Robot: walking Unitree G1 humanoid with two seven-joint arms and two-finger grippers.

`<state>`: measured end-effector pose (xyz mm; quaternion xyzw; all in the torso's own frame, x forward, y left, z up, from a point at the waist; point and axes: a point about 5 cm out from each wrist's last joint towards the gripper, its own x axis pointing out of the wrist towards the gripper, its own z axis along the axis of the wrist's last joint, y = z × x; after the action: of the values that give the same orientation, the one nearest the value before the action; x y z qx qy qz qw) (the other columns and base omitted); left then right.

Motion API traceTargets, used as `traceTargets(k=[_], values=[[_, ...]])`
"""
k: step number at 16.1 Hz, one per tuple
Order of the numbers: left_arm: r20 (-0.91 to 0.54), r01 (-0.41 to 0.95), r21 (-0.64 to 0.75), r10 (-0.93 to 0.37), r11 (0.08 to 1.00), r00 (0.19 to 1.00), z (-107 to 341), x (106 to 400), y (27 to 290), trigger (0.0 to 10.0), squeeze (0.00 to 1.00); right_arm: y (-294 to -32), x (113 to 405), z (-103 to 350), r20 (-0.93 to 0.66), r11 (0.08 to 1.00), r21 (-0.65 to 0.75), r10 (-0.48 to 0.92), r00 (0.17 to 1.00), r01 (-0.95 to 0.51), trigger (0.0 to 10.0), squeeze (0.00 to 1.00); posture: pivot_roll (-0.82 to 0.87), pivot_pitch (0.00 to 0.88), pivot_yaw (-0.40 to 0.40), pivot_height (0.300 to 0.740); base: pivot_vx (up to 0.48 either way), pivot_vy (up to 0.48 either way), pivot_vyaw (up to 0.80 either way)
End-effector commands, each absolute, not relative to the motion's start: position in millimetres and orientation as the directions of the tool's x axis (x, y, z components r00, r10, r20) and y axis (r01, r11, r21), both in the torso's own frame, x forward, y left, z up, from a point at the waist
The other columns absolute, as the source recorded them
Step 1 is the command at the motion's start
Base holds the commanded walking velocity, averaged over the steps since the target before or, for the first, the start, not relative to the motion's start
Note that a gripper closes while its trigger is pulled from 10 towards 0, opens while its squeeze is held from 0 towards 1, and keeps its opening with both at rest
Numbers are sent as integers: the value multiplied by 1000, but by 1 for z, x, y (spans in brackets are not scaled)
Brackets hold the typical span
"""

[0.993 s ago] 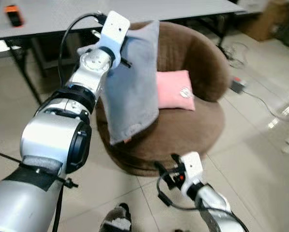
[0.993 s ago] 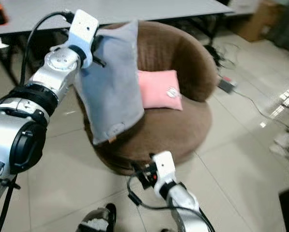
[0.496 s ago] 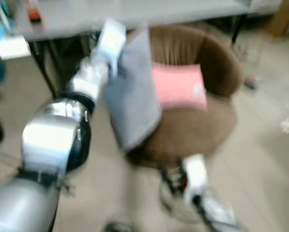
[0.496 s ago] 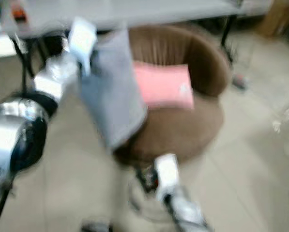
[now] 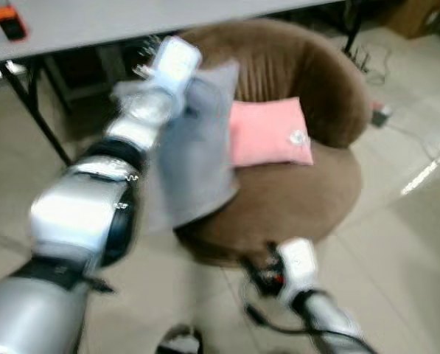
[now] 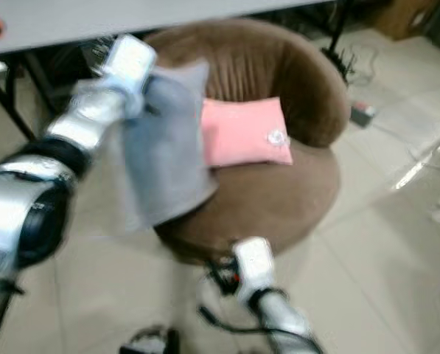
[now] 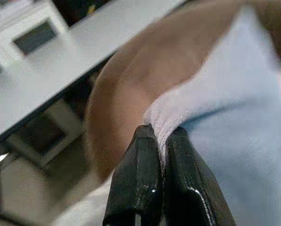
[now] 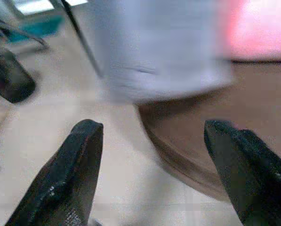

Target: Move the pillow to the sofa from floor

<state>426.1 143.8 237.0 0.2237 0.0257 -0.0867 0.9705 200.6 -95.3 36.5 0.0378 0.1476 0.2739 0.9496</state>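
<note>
One grey pillow (image 5: pixel 197 147), soft, light, upper centre; left gripper (image 7: pixel 160 141) pinches its top edge; right gripper (image 8: pixel 154 155) gapes empty.

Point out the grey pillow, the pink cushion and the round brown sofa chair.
Grey fabric pillow (image 5: pixel 197 162), left eye view, middle of its hanging face.
Pink square cushion (image 5: pixel 267 134), left eye view, centre of its front.
Round brown sofa chair (image 6: pixel 278 195), right eye view, bare seat.
</note>
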Motion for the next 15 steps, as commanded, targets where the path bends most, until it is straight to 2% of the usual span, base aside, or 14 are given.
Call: traceTargets(k=[1,6,7,9,12,13,14,15], values=[[-9,206,452,-226,868,974,260,428,121,0,0,-103,198,33,-288,861,141,508,812,-489,10000,0,-85,125,33,740,480,0,0],[-14,277,451,-304,849,953,264,427,103,0,0,-102,194,31,-294,865,153,501,814,-478,10000,0,-91,136,49,740,480,0,0],[-16,326,455,-359,829,933,266,425,88,0,0,-101,192,30,-299,866,156,500,813,-475,10000,0,-97,144,58,740,480,0,0],[-15,353,456,-389,817,921,268,424,78,0,0,-99,191,30,-302,867,157,498,812,-473,10000,0,-104,149,63,740,480,0,0],[9,326,416,-362,849,932,274,425,79,0,0,-100,184,29,-310,873,161,488,816,-461,10000,0,-134,167,78,740,480,0,0],[10,271,462,-311,844,950,275,427,87,0,0,-102,177,27,-326,879,162,477,816,-449,10000,0,-147,176,78,740,0,0,0],[6,270,456,-306,848,952,273,427,89,10000,0,-103,173,26,-332,881,164,473,816,-444,10000,0,-162,189,77,740,0,0,0],[2,273,447,-306,852,952,272,427,90,10000,0,-104,171,26,-336,882,165,471,816,-441,10000,0,-162,189,77,740,0,0,0]])
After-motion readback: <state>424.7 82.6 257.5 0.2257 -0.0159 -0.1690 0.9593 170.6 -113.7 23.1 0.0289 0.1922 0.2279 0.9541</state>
